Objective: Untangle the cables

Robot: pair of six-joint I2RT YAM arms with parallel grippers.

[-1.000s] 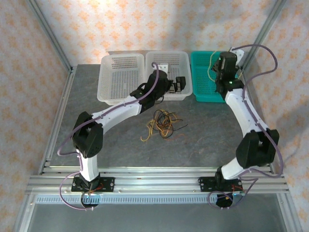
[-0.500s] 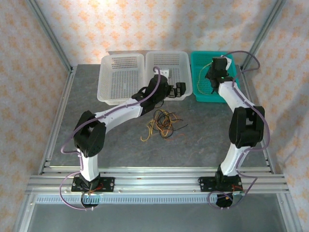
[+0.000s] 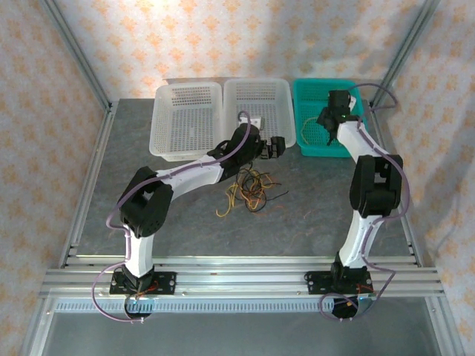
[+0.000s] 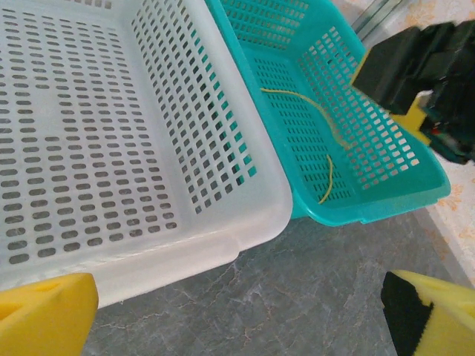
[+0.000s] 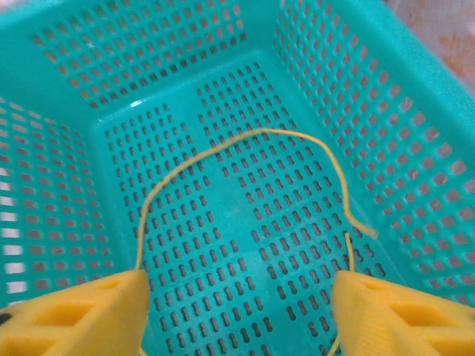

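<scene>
The right claw (image 5: 237, 293) hangs over the teal basket (image 5: 415, 148) with its fingers spread wide and nothing pinched between them. A single yellow cable (image 5: 267, 132) lies loose on the basket floor directly beneath. In the right wrist view it rises from beside one finger (image 5: 89, 311), bows over the gap in a broad arch, and drops to a free tip close to the other finger (image 5: 401, 311). A short further stretch of it runs down past that second finger. In the left wrist view the same strand lies lengthwise in the basket, snaking from the far side toward the near wall. The left claw (image 3: 276, 146) is also wide open and holds nothing. It sits at the near lip of the middle white basket (image 3: 260, 96). The rest of the cables (image 3: 249, 189) lie in a knotted heap on the tabletop (image 3: 334, 200), just on the near side of that claw. It is yellow, black and reddish-brown. One black strand trails out toward the right arm's side, and a yellow one toward the near left, so the heap's long axis slants across the tabletop.
</scene>
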